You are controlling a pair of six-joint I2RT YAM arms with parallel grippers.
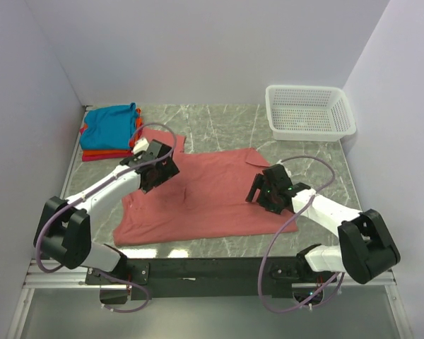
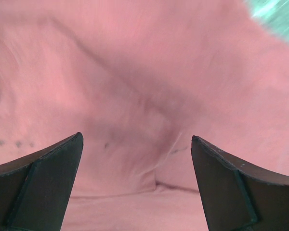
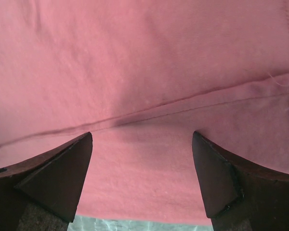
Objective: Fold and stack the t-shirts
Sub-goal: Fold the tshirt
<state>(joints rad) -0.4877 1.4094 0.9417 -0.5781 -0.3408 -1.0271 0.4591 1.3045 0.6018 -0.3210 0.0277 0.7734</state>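
our left gripper and right gripper hang open close over the salmon-pink t-shirt. we judge they sit at its left and right sides to pinch a fold.

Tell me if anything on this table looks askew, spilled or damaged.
Nothing looks spilled or torn. The large salmon-pink cloth t-shirt lies unfolded, slanted and creased on the marble table. At the far left, the folded teal-blue t-shirt sits rumpled on its stack, with the orange t-shirt sticking out beneath it.
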